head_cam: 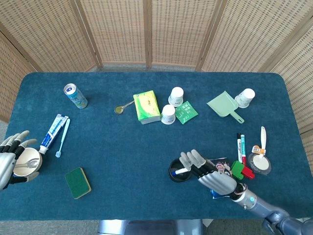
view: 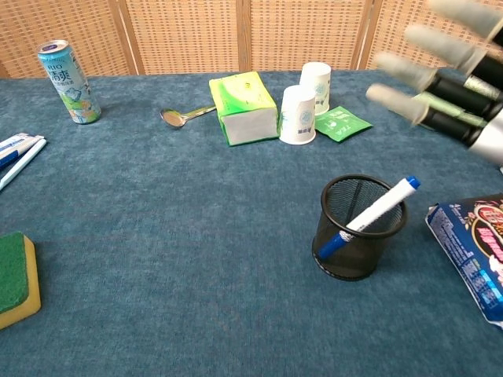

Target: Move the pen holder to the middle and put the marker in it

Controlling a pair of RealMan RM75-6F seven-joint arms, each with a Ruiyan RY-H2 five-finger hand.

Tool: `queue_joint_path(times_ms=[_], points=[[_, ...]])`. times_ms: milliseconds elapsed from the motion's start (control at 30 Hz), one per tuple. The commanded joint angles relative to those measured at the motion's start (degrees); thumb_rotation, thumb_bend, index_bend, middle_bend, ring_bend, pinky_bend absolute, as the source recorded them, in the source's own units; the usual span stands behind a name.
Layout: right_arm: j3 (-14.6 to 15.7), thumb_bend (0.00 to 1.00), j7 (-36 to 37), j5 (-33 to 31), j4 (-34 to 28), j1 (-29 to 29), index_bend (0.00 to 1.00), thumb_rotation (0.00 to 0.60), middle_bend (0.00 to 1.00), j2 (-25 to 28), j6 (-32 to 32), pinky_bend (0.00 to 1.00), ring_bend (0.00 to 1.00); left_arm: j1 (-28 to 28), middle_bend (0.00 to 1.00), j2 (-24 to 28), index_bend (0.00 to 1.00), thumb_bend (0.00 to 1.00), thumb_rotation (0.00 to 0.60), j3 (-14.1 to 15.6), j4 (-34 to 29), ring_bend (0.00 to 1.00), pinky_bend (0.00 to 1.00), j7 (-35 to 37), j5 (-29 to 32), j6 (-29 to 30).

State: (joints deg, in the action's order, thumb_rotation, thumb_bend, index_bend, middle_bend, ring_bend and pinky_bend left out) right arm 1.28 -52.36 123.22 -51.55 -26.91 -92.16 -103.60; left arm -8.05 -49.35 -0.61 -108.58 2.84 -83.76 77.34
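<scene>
- The marker (view: 368,217) is seen leaning inside the black mesh pen holder (view: 359,227), its blue cap low in the cup and its other end resting against the rim; the holder stands upright near the table's front middle, slightly to the right.
- The right hand (view: 448,63) is held above and behind the holder with fingers spread, nothing gripped; the placing is judged done, so the hand is best lifted straight up and away, so that the marker's raised end is not knocked.
- A blue snack packet (view: 470,251) lies just beside the holder, under the hand's likely retreat path.
- The left hand (head_cam: 9,159) hovers, fingers apart, above a small bowl (head_cam: 27,161) at the table's left edge.
- Further back stand two paper cups (view: 306,102), a green tissue box (view: 244,107), a spoon (view: 182,115) and a drink can (view: 68,71), all well apart from the holder.
</scene>
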Motion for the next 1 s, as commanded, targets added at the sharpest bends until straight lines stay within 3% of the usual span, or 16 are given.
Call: queue_joint_path(times_ms=[33,200,300,367,600,767,867,1000], points=[[-1.0,0.49,3.3,-0.4,-0.6,-1.0,0.1,0.6,0.0,1.6,-1.3,0.02,0.0,0.1,0.0,0.1,0.19,0.09,0.6,0.0,0.0,0.0,0.06,0.2,-0.1,0.1],[-2.2,0.51,13.1,-2.5,1.1,-2.0,0.14,0.6,0.01,4.0,-3.7,0.1,0.0,0.3,0.0,0.4,0.19,0.09,0.6,0.1,0.2,0.0,0.06,1.0,-0.4,0.5],[-2.9,0.5,25.4,-6.4,1.9,-2.9,0.15,0.6,0.04,8.0,-2.6,0.15,0.0,0.5,0.0,0.6,0.19,0.09,0.6,0.2,0.4,0.0,0.06,1.6,-0.9,0.9],[-4.3,0.48,34.6,-10.6,2.4,-3.2,0.15,0.6,0.06,10.6,-1.6,0.16,0.0,0.7,0.0,0.8,0.19,0.09,0.6,0.4,0.3,0.0,0.06,2.1,-1.7,1.3],[-5.2,0.34,53.1,-18.0,3.5,-3.0,0.18,0.6,0.09,15.5,3.7,0.24,0.02,1.2,0.0,1.1,0.19,0.09,0.6,1.0,0.5,0.0,0.06,3.1,-3.4,2.0],[-5.1,0.23,60.8,-24.1,-5.5,-0.3,0.19,0.6,0.12,19.6,8.8,0.28,0.05,1.6,0.0,1.3,0.19,0.09,0.6,1.3,0.6,0.0,0.06,3.6,-3.9,2.6],[-4.4,0.2,63.4,-27.5,-14.7,1.8,0.17,0.6,0.11,23.3,12.3,0.24,0.04,1.8,0.0,1.4,0.19,0.09,0.6,1.4,0.7,0.0,0.06,3.8,-4.2,2.8],[-4.0,0.16,61.7,-30.6,-23.2,4.0,0.16,0.6,0.08,27.4,14.7,0.16,0.01,2.3,0.0,1.4,0.19,0.09,0.6,1.7,0.9,0.0,0.06,3.9,-4.7,3.6]])
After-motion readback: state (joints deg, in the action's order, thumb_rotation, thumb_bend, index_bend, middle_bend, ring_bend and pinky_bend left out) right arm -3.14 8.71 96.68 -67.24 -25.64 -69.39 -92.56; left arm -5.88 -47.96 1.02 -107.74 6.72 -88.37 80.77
